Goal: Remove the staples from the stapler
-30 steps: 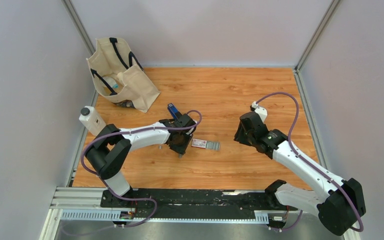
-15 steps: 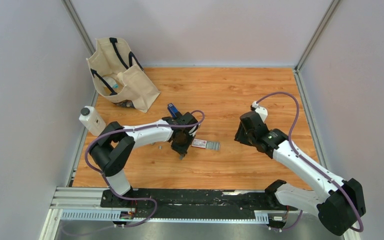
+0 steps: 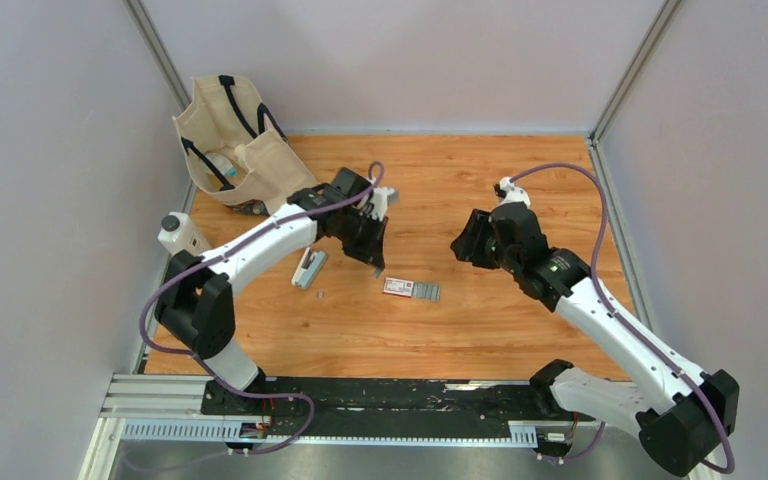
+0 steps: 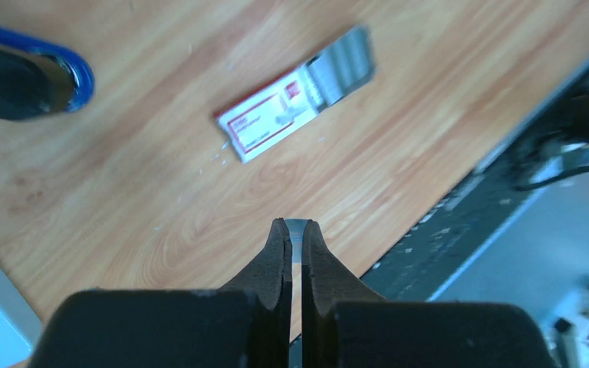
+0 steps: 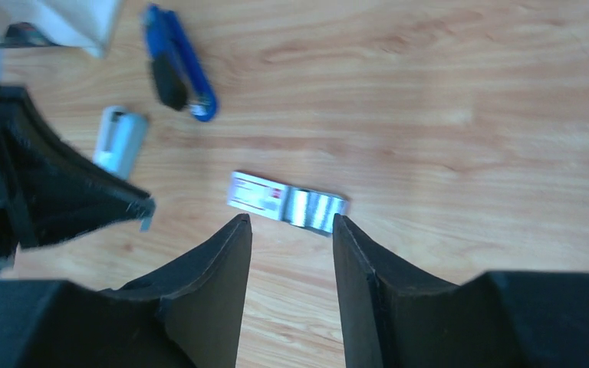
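Note:
The blue stapler [image 5: 176, 73] lies on the wooden table, also seen at the edge of the left wrist view as a blue stapler [image 4: 77, 80]; my left arm hides it from the top camera. My left gripper [image 4: 297, 224] is shut on a thin silvery strip of staples [image 4: 297, 234], held above the table near the red-and-white box [image 4: 268, 123]. More staples [image 5: 318, 208] fill the box's pulled-out tray [image 3: 427, 291]. My right gripper [image 5: 291, 218] hovers open and empty to the right of the box, also seen as the right gripper [image 3: 460, 245] from above.
A pale grey oblong item [image 3: 309, 268] lies left of the box, with a tiny speck [image 3: 318, 294] beside it. A canvas bag [image 3: 240, 150] stands at the back left and a white bottle [image 3: 182, 235] at the left edge. The arms' rail [image 3: 360, 395] runs along the near edge.
My left gripper shut, then lifted and swung towards the back, uncovering the pale grey item. My right gripper shifted slightly back and left and opened a little wider.

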`<state>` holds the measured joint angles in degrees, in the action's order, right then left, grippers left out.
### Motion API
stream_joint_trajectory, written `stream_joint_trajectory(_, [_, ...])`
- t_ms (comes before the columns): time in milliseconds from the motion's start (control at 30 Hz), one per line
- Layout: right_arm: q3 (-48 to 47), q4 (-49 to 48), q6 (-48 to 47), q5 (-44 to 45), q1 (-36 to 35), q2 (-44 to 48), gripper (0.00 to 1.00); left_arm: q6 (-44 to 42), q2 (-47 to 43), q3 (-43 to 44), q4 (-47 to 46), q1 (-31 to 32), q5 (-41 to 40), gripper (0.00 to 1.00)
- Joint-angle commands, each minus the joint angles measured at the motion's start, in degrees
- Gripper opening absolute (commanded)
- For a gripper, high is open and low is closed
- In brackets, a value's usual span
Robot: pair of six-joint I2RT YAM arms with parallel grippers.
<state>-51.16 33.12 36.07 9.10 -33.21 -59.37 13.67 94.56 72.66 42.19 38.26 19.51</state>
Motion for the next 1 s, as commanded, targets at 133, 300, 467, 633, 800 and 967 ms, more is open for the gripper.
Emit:
stream_joint_trajectory(133, [-5.8,-15.6,-0.7,-19.7,0.1,4.1,0.52,6.7,-8.7,10.6,-2.5,-10.0,28.6,0.00])
stream_joint_trajectory(300, [-9.3,-20.3,-0.1,-24.0,-1.9,3.6,0.54,21.2,-13.0,8.3,-16.9,-11.1,39.8,0.00])
stream_joint_trajectory(467, [-12.7,-24.7,2.1,-30.9,-1.9,1.1,0.54,32.0,-13.5,9.8,-26.5,-11.1,47.1,0.00])
stream_joint_trajectory(633, [-13.5,-29.9,5.7,-35.1,-2.0,1.5,0.54,38.7,-14.9,9.1,-32.8,-11.1,48.4,0.00])
stream_joint_trajectory(800, [-12.3,-31.3,8.0,-36.3,-2.2,2.5,0.52,42.3,-16.1,7.1,-37.4,-11.1,48.3,0.00])
stream_joint_trajectory(967, [-10.5,-32.6,9.7,-35.2,-3.9,3.4,0.48,46.2,-16.3,5.6,-41.8,-11.2,47.7,0.00])
